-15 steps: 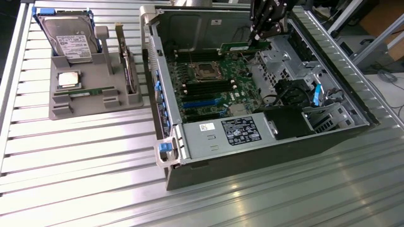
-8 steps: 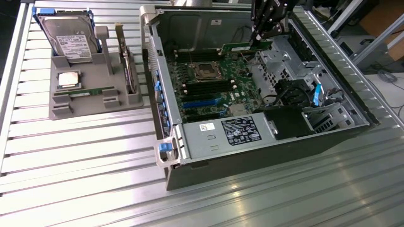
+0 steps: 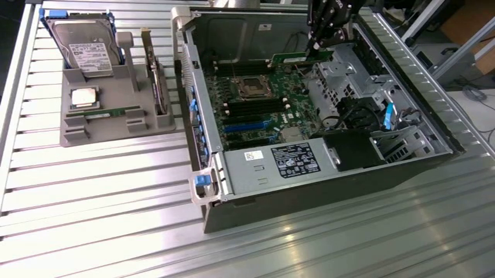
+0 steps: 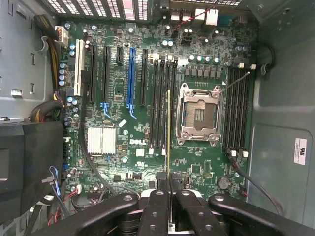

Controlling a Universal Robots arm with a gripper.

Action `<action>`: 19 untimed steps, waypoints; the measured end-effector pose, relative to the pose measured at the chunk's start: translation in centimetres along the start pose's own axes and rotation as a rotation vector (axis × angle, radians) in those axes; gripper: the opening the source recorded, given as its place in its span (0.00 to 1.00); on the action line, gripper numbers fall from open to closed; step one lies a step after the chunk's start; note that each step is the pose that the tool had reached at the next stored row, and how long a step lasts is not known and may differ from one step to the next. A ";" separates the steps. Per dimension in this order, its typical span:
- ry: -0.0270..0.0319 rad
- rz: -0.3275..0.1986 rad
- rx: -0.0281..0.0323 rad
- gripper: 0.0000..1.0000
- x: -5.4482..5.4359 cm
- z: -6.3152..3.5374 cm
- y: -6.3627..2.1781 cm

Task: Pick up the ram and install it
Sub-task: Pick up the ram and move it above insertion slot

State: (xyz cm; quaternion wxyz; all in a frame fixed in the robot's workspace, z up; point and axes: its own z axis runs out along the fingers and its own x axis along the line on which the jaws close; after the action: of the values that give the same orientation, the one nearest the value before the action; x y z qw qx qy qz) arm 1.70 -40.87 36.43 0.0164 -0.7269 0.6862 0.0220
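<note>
My gripper [image 3: 319,47] hangs over the open computer case [image 3: 433,116], shut on the ram [image 3: 300,57], a long thin green stick held level above the motherboard [image 3: 255,110]. In the wrist view the ram [image 4: 168,132] is seen edge-on as a thin line running out from between my black fingers [image 4: 156,206]; the gripper [image 4: 169,186] grips its near end. The stick lines up over the bank of black memory slots [image 4: 162,105] beside the empty processor socket [image 4: 199,114]. A second bank of slots [image 4: 238,113] lies on the socket's other side.
At the exterior view's left a grey holder [image 3: 116,130] carries a hard drive [image 3: 89,49], a square silver processor chip [image 3: 83,97], a thin green strip [image 3: 104,114] and an upright card [image 3: 157,81]. The power supply [image 3: 279,162], drive cage [image 3: 344,72] and cables [image 4: 54,108] crowd the case.
</note>
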 end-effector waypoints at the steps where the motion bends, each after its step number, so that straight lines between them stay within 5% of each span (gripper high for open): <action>1: 0.0000 0.000 0.0000 0.12 0.0 0.01 0.00; 19: 0.0000 0.000 0.0000 0.12 -0.4 0.43 -0.07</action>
State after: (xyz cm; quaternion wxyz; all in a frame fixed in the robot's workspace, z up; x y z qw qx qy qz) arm 1.74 -40.47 36.03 0.0165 -0.7268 0.6863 0.0220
